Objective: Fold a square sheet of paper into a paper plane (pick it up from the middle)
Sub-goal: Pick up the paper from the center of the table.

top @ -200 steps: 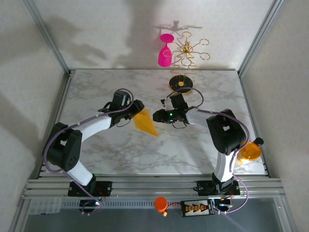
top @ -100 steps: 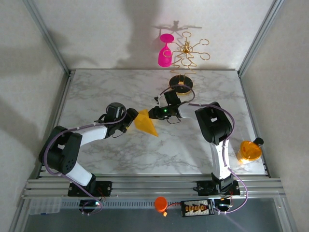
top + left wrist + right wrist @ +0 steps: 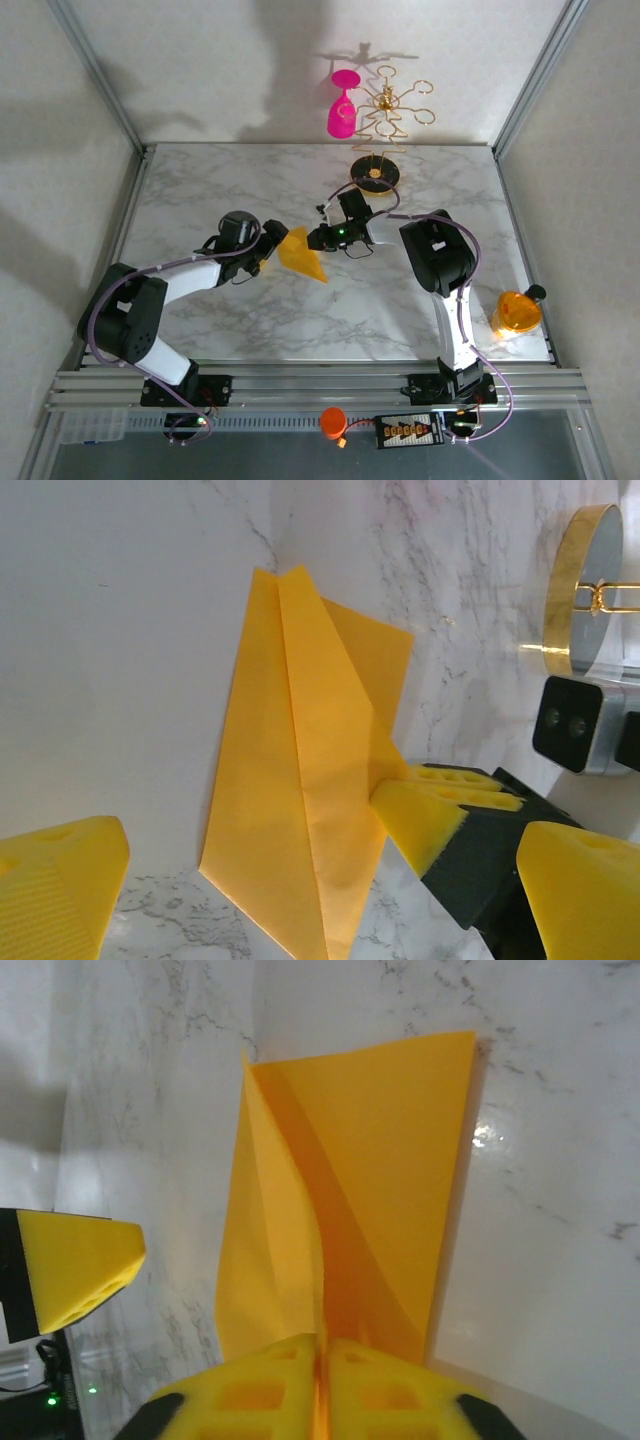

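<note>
The right arm has swung inward: right pincer (image 3: 320,1352) clenches the plane's (image 3: 370,1190) centre ridge, left pincer (image 3: 268,249) gapes, released. Light, floppy, easily creased; best gripped at the ridge.

The left arm (image 3: 188,276) and right arm (image 3: 452,335) had white links between bulky black joints, with purple cables (image 3: 112,290) looped alongside. A green light (image 3: 341,232) glowed at the right wrist. Yellow tool fingers (image 3: 265,1390), pierced with holes, sat on black mounts.

Orange-yellow paper plane (image 3: 302,255), white-marbled table (image 3: 300,322)
</note>
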{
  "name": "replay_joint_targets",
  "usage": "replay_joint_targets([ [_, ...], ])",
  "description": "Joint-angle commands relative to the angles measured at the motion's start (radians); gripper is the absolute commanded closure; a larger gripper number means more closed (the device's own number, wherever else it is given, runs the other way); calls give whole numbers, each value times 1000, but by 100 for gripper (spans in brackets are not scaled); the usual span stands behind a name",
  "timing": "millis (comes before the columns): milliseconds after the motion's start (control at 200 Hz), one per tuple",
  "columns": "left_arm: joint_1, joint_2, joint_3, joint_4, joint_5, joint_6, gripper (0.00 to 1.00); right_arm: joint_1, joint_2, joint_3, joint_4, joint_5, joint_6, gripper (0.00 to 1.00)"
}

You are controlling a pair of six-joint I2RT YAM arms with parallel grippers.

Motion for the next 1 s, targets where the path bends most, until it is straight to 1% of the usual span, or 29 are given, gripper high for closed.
replay_joint_targets([
  [0,8,-44,6,2,4,38,1,5,-10,3,43,-49,5,93],
  [70,9,-69,-4,36,24,51,1,-1,-43,-18,86,-56,27,96],
  [200,10,-123,-39,141,88,75,1,-21,-136,-88,225,-88,113,99],
  [230,9,-131,-50,201,108,76,1,-25,-156,-104,257,-95,136,99],
  [305,8,-147,-70,275,144,68,1,-33,-201,-129,317,-116,191,99],
  [481,1,-140,-100,447,216,22,4,-50,-274,-183,454,-159,336,99],
  [591,-15,-124,-97,525,244,6,7,-53,-302,-206,524,-184,420,99],
  [706,-24,-112,-93,584,261,0,14,-54,-315,-231,620,-214,512,99],
  [821,-26,-103,-99,635,280,2,26,-56,-316,-244,698,-241,593,99],
  [906,-28,-96,-99,634,284,8,32,-56,-319,-249,740,-258,628,99],
  [991,-28,-84,-93,630,301,3,40,-56,-318,-248,742,-269,636,99],
])
